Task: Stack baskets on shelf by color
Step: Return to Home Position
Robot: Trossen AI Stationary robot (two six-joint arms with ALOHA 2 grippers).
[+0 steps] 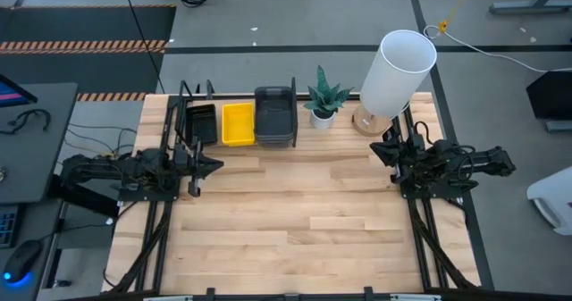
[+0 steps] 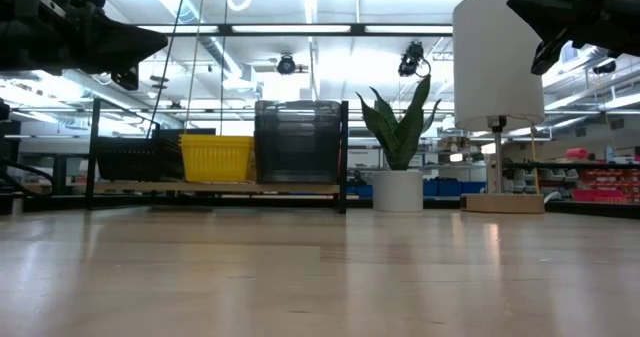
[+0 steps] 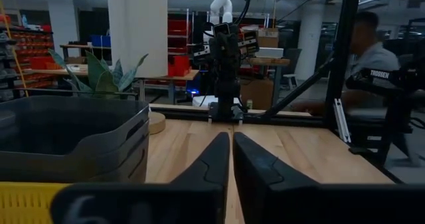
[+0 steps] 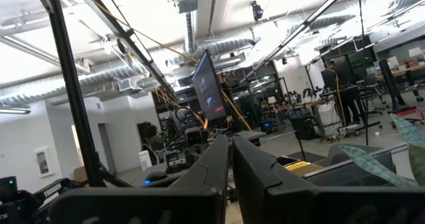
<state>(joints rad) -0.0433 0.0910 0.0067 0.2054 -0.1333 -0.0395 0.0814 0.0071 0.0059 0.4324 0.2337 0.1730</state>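
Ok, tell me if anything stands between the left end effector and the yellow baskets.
Nothing visible does. The left end effector hangs shut above bare table, and only open wood lies between it and the yellow baskets. The black baskets and grey baskets sit beside the yellow, not in front.

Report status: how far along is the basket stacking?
Looks done: black stack, yellow stack and dark grey stack sit side by side on the shelf. In hand: nothing; left claw and right claw are shut, empty, at the table sides. Left: no loose baskets visible, probably only parking the arms.
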